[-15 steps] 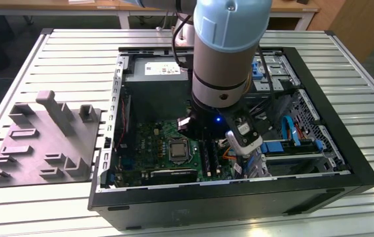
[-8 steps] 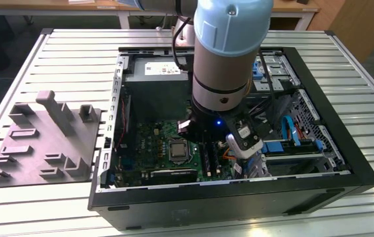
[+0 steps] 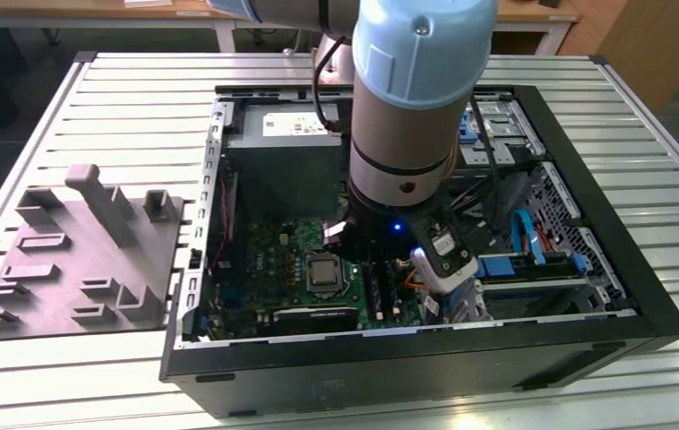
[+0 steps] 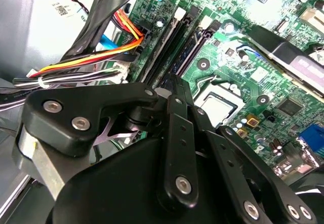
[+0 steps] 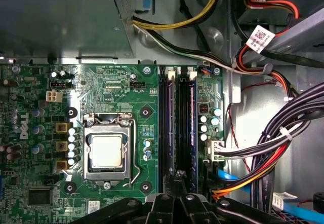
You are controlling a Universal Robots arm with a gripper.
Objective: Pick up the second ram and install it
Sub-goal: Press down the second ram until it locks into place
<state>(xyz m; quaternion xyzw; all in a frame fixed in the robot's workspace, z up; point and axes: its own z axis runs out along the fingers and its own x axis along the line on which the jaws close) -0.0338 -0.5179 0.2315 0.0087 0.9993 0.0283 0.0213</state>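
My gripper (image 5: pixel 177 177) hangs low inside the open computer case (image 3: pixel 626 296), right over the row of memory slots on the green motherboard (image 5: pixel 116 89). Its black fingers (image 4: pixel 174 89) stand together, tips at the near end of the slots, with nothing visible between them. A long, narrow dark ram with a bluish edge (image 5: pixel 192 127) stands upright in a slot beside the fingertips. Another dark stick (image 5: pixel 164 127) fills a slot further along the row. In the exterior view the slots (image 3: pixel 378 288) lie just beside the arm's wrist, and the fingertips are hidden behind it.
The silver processor socket (image 5: pixel 107 151) lies beside the slots. Bundles of black, red, yellow and orange cables (image 5: pixel 273 148) crowd the other side. A grey moulded fixture tray (image 3: pixel 77 260) rests on the slatted table at the exterior view's left. The power supply (image 3: pixel 286 125) sits at the case's far end.
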